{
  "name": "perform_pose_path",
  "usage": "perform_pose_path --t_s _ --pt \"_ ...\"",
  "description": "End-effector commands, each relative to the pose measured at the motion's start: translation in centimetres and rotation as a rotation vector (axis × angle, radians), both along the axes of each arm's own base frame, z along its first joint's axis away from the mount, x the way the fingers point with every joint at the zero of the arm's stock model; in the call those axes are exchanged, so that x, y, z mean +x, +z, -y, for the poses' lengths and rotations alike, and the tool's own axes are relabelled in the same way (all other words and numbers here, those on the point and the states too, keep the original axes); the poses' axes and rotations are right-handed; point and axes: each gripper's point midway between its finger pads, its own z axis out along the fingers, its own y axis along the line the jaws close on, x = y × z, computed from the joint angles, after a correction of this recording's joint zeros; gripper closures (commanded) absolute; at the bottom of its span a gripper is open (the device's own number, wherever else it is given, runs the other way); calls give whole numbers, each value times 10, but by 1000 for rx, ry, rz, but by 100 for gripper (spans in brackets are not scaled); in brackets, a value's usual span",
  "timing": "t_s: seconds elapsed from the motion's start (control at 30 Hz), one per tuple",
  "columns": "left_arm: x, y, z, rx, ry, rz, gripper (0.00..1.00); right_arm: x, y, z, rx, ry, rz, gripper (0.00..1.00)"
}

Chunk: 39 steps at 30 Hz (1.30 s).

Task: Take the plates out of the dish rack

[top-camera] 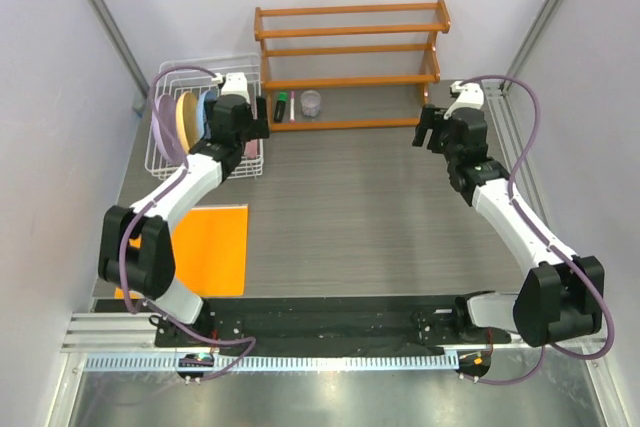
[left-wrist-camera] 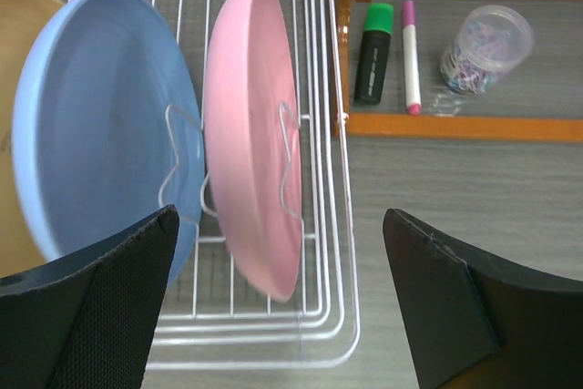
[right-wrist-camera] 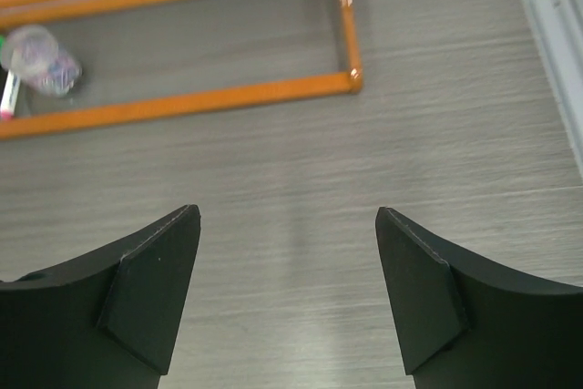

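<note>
The white wire dish rack (top-camera: 152, 163) stands at the back left with the plates upright in its dividers. In the top view I see the lavender plate (top-camera: 160, 133), the yellow plate (top-camera: 185, 122) and the light blue plate (top-camera: 206, 107); the pink one is hidden under my left arm. In the left wrist view the pink plate (left-wrist-camera: 250, 134) stands nearest the rack's (left-wrist-camera: 339, 225) right wall, with the blue plate (left-wrist-camera: 100, 125) and the yellow plate's edge (left-wrist-camera: 14, 134) to its left. My left gripper (left-wrist-camera: 278, 252) is open above the pink plate's rim, touching nothing. My right gripper (right-wrist-camera: 287, 216) is open and empty over bare table.
The orange-brown wooden shelf (top-camera: 350, 47) runs along the back; a green marker (left-wrist-camera: 373, 52), a pink pen (left-wrist-camera: 410, 56) and a clear jar of clips (left-wrist-camera: 487, 47) lie on its lowest level beside the rack. An orange mat (top-camera: 215, 247) lies near the front left.
</note>
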Motion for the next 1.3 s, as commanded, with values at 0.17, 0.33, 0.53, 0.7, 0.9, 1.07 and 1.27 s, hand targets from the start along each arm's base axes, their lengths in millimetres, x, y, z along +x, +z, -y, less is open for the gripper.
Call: perform_pose_path --t_s 0.17,0.33,0.53,0.7,0.9,1.07,1.27 --pt "41 33 -14 148 184 132 13 9 17 -21 1 62 40 18" --pt "44 25 -16 187 249 122 30 10 9 -18 -18 46 21 18" --pt "43 13 -17 203 278 97 66 11 8 -19 -15 46 20 17" --pt "43 9 -16 212 288 89 69 9 5 -19 -10 49 15 16" --pt "42 1 -19 238 306 68 100 8 2 -21 -8 60 7 15" --pt "35 22 -16 303 333 96 100 8 -2 -22 -2 62 -4 15" --pt "21 67 -15 384 379 161 100 6 0 -24 3 70 -6 14"
